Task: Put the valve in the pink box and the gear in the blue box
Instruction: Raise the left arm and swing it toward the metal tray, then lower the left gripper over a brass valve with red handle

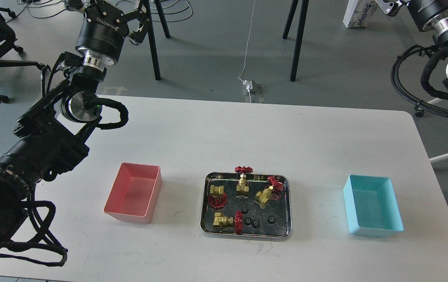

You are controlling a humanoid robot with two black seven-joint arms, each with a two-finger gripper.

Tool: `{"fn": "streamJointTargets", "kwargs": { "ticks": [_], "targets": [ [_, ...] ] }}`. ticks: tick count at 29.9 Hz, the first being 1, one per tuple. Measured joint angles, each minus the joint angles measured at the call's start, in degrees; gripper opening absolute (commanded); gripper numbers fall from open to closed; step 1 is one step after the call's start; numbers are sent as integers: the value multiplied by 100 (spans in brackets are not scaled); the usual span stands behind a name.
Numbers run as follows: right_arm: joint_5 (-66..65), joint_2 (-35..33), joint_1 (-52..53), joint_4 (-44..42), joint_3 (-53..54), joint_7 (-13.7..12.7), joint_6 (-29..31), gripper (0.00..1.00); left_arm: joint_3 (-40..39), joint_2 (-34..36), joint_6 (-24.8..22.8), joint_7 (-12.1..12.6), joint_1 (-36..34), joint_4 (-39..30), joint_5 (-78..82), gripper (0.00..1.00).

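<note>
- Status of the task: not yet begun, in our judgement; the pink box (133, 192) and the blue box (373, 205) both appear empty; no part is held.
- Our left tool (104, 13) is raised high beyond the far left edge of the counter (224, 133), well apart from every part; its fingers are spread, so we can tell that it is open.
- Our right tool is partly in view at the upper right; its fingertips are cut off by the picture's edge.
- Four valves lie in the steel tray (246, 234) at the counter's centre, between the two boxes; the valve (217, 194) at the tray's left side is nearest the pink box.
- Several small black gears sit in the tray's near half; the gear (271, 219) furthest right lies closest to the blue box.
- Next move, as we judge it: bring the left tool down over the left valve with fingers spread; the neighbouring valve stands close, so approach needs care; tiny gears demand a precise pinch.
</note>
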Motion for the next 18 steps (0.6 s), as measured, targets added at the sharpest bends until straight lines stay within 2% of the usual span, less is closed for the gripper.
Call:
{"fn": "streamJointTargets", "kwargs": {
  "ticks": [3, 7, 9, 14, 16, 18],
  "targets": [
    [0, -44, -151, -11, 40, -7, 0, 99, 615, 759, 0, -8, -373, -1057, 728, 100],
    [0, -72, -255, -163, 53, -48, 0, 99, 2909, 1663, -3, -5, -1727, -2239, 1071, 100],
    [-4, -73, -265, -234, 17, -91, 0, 99, 4020, 1878, -3, -4, -2491, -2646, 1177, 100],
    [-7, -81, -460, -267, 17, -132, 0, 99, 6403, 1898, 1, -3, -4295, -3503, 2275, 100],
    [-5, -109, -512, -279, 29, -133, 0, 99, 7280, 1653, 19, -3, -4889, -3857, 2884, 100],
    [-2, -130, -553, -294, 38, -133, 0, 99, 8240, 1213, 266, -3, -5416, -4164, 3470, 100]
  ]
}}
